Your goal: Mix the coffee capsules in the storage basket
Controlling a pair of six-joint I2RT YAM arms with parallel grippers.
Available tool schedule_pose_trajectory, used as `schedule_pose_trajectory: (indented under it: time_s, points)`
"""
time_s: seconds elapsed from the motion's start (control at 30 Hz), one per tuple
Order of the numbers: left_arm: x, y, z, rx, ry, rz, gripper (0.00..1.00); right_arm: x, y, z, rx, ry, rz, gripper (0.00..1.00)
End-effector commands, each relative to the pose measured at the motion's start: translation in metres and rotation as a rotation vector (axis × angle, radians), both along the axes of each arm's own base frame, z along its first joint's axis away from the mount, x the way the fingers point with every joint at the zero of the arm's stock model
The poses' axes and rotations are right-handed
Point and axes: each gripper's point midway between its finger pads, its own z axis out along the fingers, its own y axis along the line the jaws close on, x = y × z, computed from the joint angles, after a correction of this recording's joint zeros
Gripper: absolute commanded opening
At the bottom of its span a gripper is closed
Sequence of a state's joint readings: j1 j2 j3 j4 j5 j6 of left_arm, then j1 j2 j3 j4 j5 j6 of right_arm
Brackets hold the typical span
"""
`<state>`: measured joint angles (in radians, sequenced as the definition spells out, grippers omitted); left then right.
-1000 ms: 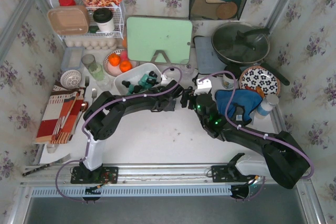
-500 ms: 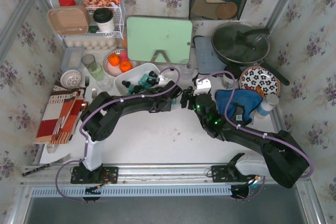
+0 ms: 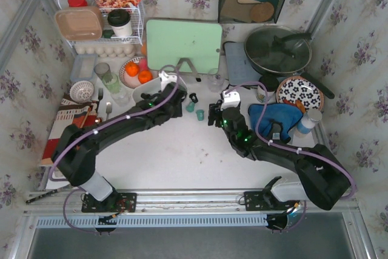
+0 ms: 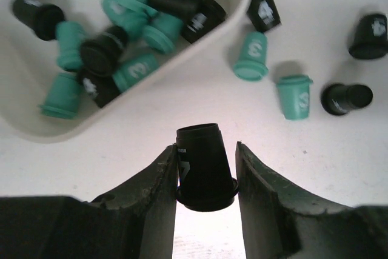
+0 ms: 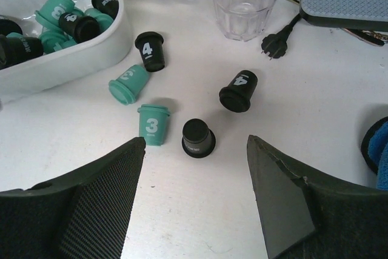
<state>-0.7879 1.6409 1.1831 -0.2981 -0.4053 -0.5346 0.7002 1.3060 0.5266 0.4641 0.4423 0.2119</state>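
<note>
Left pincer [image 4: 207, 151] clamps a black coffee capsule [image 4: 204, 171] just beside the storage basket's [image 4: 91, 127] near side, likely for dropping in. Right pincer [image 5: 195, 142] hangs wide over loose capsules [image 5: 151, 124] on the worktop [image 5: 200, 210].

The coffee capsules [image 5: 152, 125] are teal and black, the storage basket [image 5: 73, 59] white.

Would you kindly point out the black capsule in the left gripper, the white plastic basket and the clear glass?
Black tapered coffee capsule [image 4: 205, 165]: left wrist view, its side wall.
Shallow white plastic storage basket [image 5: 79, 65]: right wrist view, its outer wall.
Clear drinking glass [image 5: 245, 4]: right wrist view, its side.
</note>
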Motion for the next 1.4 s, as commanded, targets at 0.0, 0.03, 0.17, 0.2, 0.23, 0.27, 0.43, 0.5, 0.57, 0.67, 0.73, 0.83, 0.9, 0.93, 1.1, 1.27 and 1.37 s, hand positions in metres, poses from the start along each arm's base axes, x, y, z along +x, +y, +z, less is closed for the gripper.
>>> schedule_pose_trajectory:
  time_s: [0.0,0.03,0.17,0.2,0.23,0.27,0.43,0.5,0.57,0.67,0.73,0.83,0.9,0.93,1.1,1.27,1.37]
  points:
    - [0.018,0.028,0.019,-0.017,-0.065,0.052,0.35,0.004,0.004,0.001,0.015,-0.003,0.0,0.75]
    - [0.023,0.037,0.022,-0.015,-0.068,0.072,0.36,0.004,0.005,0.0,0.013,0.0,0.002,0.75]
    - [0.041,0.071,0.027,0.002,-0.079,0.136,0.37,0.005,0.006,-0.006,0.0,0.014,0.0,0.75]
    - [0.043,0.078,0.025,0.004,-0.077,0.153,0.36,0.006,0.006,-0.007,-0.003,0.017,-0.001,0.75]
    - [0.046,0.085,0.024,0.006,-0.074,0.169,0.37,0.006,0.006,-0.008,-0.006,0.019,-0.005,0.75]
    - [0.047,0.091,0.022,0.007,-0.071,0.183,0.37,0.007,0.005,-0.009,-0.009,0.02,-0.007,0.76]
    - [0.053,0.122,0.007,0.018,-0.04,0.255,0.39,0.008,0.006,-0.012,-0.014,0.026,-0.007,0.76]
    - [0.055,0.13,-0.004,0.021,-0.019,0.274,0.4,0.008,0.007,-0.015,-0.017,0.031,-0.005,0.76]
    - [0.059,0.137,-0.014,0.02,0.005,0.292,0.41,0.008,0.008,-0.017,-0.02,0.037,-0.002,0.76]
    - [0.063,0.137,-0.026,0.009,0.038,0.292,0.41,0.009,0.009,-0.019,-0.024,0.044,0.0,0.76]
    - [0.065,0.135,-0.031,0.007,0.049,0.287,0.42,0.009,0.009,-0.02,-0.026,0.045,-0.002,0.76]
    - [0.066,0.132,-0.035,0.003,0.059,0.282,0.44,0.01,0.01,-0.02,-0.025,0.048,0.003,0.76]
    - [0.066,0.132,-0.037,0.005,0.064,0.28,0.47,0.01,0.011,-0.021,-0.024,0.05,0.004,0.76]
    - [0.065,0.132,-0.037,0.004,0.066,0.276,0.52,0.01,0.012,-0.022,-0.024,0.052,0.006,0.76]
    - [0.062,0.134,-0.034,0.012,0.064,0.262,0.7,0.012,0.014,-0.026,-0.03,0.062,0.008,0.76]
    - [0.053,0.136,-0.013,-0.014,0.018,0.246,0.8,0.017,0.017,-0.039,-0.06,0.095,0.005,0.76]
    - [0.042,0.14,0.004,-0.029,-0.012,0.238,0.82,0.02,0.018,-0.046,-0.077,0.11,0.0,0.76]
